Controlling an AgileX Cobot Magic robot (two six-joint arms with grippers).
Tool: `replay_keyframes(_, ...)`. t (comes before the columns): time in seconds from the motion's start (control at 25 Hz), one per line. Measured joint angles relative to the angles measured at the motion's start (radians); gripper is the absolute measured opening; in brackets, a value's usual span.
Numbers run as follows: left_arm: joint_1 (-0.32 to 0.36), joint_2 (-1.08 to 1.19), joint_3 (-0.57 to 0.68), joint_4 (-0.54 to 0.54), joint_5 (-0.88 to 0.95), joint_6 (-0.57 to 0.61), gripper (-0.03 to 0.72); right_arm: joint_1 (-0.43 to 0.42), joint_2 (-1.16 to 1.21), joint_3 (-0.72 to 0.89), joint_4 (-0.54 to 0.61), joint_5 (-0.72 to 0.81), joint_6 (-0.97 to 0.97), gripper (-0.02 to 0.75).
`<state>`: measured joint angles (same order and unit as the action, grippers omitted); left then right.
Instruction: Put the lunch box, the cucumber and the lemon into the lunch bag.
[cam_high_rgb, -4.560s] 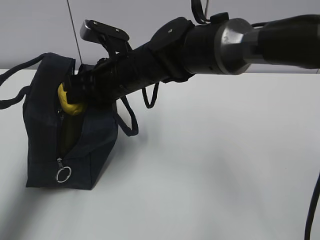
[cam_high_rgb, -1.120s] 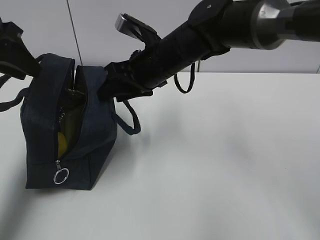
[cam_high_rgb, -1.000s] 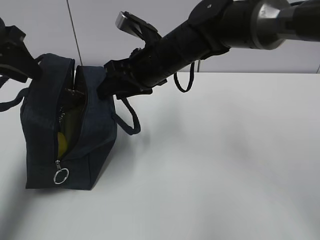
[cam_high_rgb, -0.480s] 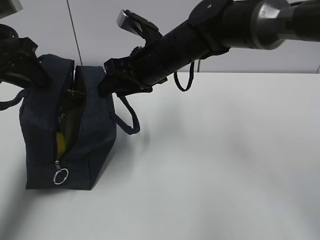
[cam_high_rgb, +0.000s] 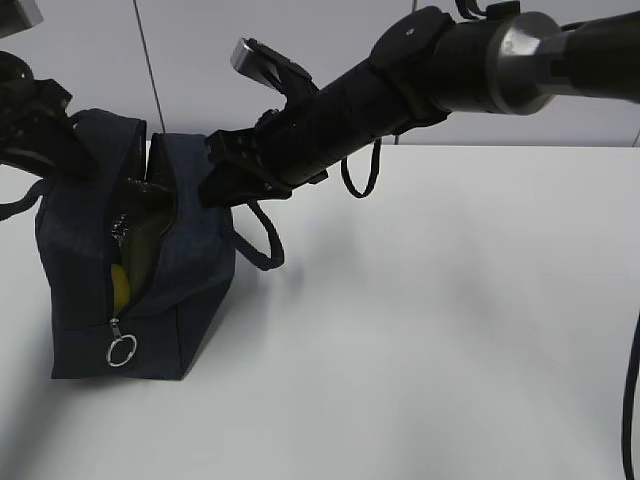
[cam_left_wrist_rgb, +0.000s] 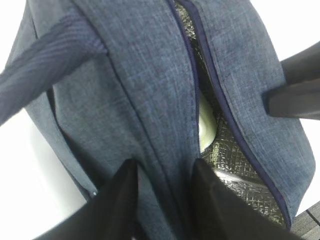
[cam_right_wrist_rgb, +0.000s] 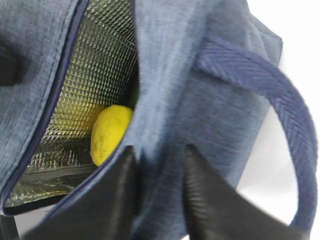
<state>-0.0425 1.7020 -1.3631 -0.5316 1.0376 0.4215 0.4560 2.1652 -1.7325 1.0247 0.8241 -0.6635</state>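
Both hands grasp fabric at the lunch bag (cam_high_rgb: 140, 260) mouth, left hand (cam_left_wrist_rgb: 160, 200) and right hand (cam_right_wrist_rgb: 157, 187) each straddling one rim. Lemon (cam_right_wrist_rgb: 110, 132) sits inside on the silver lining (lunch box, cucumber not clearly visible). Uneven pulling could tip the bag on the bench (cam_high_rgb: 430, 330) or slip the fabric free.

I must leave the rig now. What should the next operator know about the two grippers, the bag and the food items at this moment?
Left gripper: jaws astride the left top edge of the lunch bag; a firm pinch cannot be confirmed.
Right gripper: jaws astride the right top edge of the bag, beside a handle; grip also unconfirmed.
The bag stands on the table, zipper open, ring pull low on the front.
Done: the lemon lies inside on the silver lining.
The cucumber and the lunch box cannot be clearly identified in any view; none lies on the visible table. Check inside the bag before finishing.
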Motion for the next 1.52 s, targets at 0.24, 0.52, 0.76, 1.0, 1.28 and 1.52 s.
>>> replay_keyframes(0.24,0.000,0.000,0.000,0.002,0.000,0.000,0.011,0.000,0.012,-0.003,0.004,0.018,-0.004,0.003)
replay_keyframes(0.52,0.000,0.000,0.000,-0.028,0.000,0.000,-0.006,0.000,0.014,-0.072,-0.126,0.068,0.076,0.002)
replay_keyframes(0.76,-0.060,0.000,0.000,-0.061,-0.004,0.006,-0.006,0.000,-0.053,-0.087,-0.387,0.125,0.211,0.002)
replay_keyframes(1.0,-0.136,0.002,0.000,-0.101,-0.019,0.008,-0.006,-0.024,-0.116,-0.087,-0.489,0.199,0.268,0.002)
replay_keyframes(1.28,-0.164,0.002,0.000,-0.150,-0.029,0.008,-0.007,-0.056,-0.155,-0.087,-0.551,0.277,0.307,0.001)
replay_keyframes(1.52,-0.216,0.003,0.000,-0.156,-0.053,0.008,-0.007,-0.056,-0.166,-0.087,-0.628,0.324,0.351,0.001)
